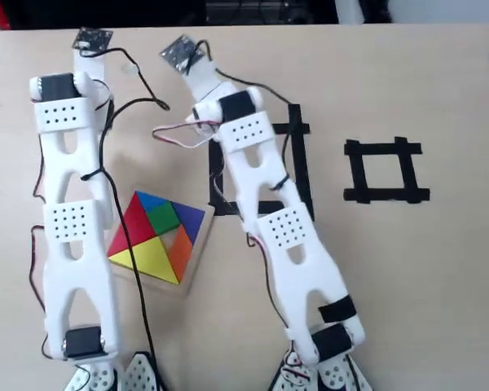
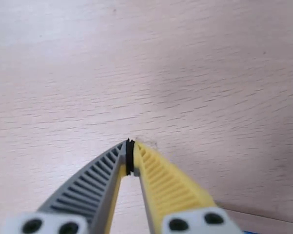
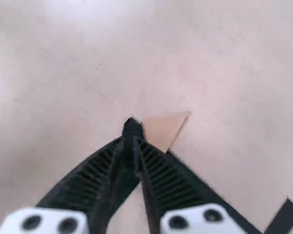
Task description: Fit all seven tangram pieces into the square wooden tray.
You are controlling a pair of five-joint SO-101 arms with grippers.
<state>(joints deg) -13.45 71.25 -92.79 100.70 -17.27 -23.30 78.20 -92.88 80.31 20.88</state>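
High view puts the square wooden tray [image 1: 194, 262] at 8 o'clock on the tabletop [image 1: 440, 285], between the outstretched arms, with tangram pieces [image 1: 151, 232] filling it except one pale patch; I cannot tell whether that is a piece or a gap. Toward 11 o'clock, the left tool [image 2: 129, 157] and right tool [image 3: 133, 134] are each pressed together on nothing. Probably the closing step; next, settle that patch, maybe using the tan triangle [image 3: 163, 127] by the right tool.
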